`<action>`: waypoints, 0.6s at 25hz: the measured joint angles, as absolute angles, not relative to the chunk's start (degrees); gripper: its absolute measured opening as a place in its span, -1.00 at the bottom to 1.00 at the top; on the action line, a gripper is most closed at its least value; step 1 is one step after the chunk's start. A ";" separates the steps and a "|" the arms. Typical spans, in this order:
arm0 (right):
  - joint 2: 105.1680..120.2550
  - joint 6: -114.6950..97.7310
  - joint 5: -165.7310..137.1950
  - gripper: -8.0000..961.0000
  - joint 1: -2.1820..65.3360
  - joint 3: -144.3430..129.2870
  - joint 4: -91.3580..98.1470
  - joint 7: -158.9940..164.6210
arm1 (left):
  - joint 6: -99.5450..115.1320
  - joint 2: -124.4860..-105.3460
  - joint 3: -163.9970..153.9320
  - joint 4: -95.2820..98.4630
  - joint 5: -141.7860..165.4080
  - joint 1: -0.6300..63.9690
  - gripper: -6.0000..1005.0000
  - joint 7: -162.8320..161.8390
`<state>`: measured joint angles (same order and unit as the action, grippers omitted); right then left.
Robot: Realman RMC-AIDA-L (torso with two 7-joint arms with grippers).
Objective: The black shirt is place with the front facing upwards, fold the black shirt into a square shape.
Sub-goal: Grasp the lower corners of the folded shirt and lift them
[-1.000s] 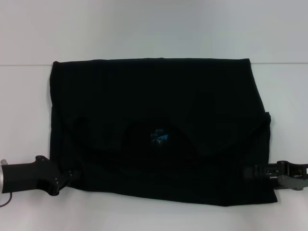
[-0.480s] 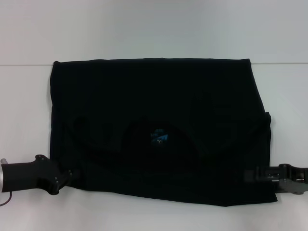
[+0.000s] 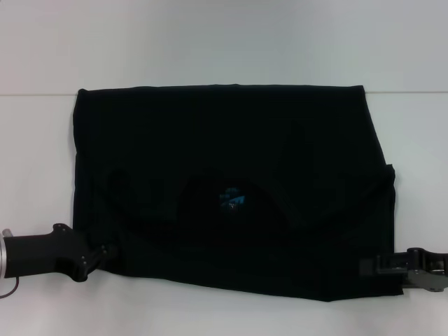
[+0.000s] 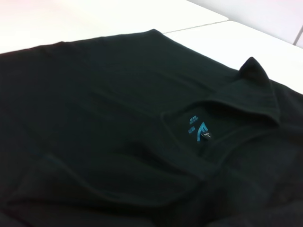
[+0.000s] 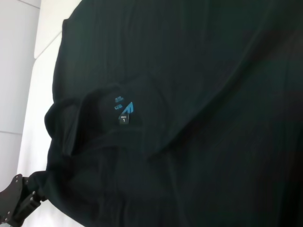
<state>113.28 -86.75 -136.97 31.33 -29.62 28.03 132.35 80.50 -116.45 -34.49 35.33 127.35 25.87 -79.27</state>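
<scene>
The black shirt (image 3: pixel 231 147) lies flat on the white table (image 3: pixel 210 42) as a wide rectangle, with its collar and blue neck label (image 3: pixel 231 201) showing near the middle. Lettering shows on the label. My left gripper (image 3: pixel 105 255) sits at the shirt's near left corner, touching the cloth edge. My right gripper (image 3: pixel 365 267) rests on the near right corner, over the cloth. The left wrist view shows the shirt (image 4: pixel 118 94) with its label (image 4: pixel 199 130). In the right wrist view I see the shirt (image 5: pixel 189 71), the label (image 5: pixel 124 111) and the left gripper (image 5: pixel 19 198) farther off.
A seam in the table (image 3: pixel 42 94) runs across along the shirt's far edge. Bare white table surrounds the shirt on the far side, at both ends and in a narrow strip along the near edge (image 3: pixel 210 315).
My right gripper has slid toward the table's near edge along the shirt's right corner. The left gripper has stayed in place. The shirt's outline is almost unchanged.
</scene>
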 joint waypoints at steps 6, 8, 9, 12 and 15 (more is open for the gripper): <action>113.25 -87.33 -137.00 0.26 30.85 -29.88 28.03 132.33 | 80.50 -116.46 -34.44 35.33 127.35 25.93 -0.95 -79.28; 113.11 -87.29 -137.24 0.20 30.58 -29.99 28.04 132.05 | 80.50 -116.46 -34.39 35.33 127.35 25.94 -0.95 -79.28; 113.05 -87.25 -137.37 0.17 30.45 -30.03 28.10 131.62 | 80.50 -116.46 -34.38 35.33 127.35 25.95 -0.95 -79.28; 112.69 -87.26 -137.53 0.09 29.94 -29.93 28.21 130.63 | 80.60 -116.37 -34.32 35.33 127.34 26.02 -0.95 -79.35; 112.21 -86.77 -137.45 0.00 29.31 -29.41 28.13 130.64 | 80.83 -116.30 -34.27 35.33 127.27 26.02 -0.95 -79.52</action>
<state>112.21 -86.77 -137.45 29.31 -29.41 28.12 130.64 80.83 -116.30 -34.27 35.33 127.27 26.02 -79.52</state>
